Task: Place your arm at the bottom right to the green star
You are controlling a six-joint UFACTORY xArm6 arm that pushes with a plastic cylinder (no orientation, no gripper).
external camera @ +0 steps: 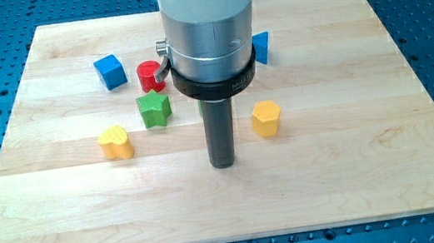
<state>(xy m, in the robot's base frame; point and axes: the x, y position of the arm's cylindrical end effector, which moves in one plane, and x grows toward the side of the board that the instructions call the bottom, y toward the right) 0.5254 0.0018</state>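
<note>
Already my tip (pixel 222 164) rests on the wooden board (pixel 373 160), holding nothing as it is only a bare rod, below and to the right of the green star (pixel 153 110), so the task seems nearly finished.

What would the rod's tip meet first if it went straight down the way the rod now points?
My tip points straight down at the wooden board and seems to rest on it already, so it meets only bare board; the green star sits to its upper left.
</note>
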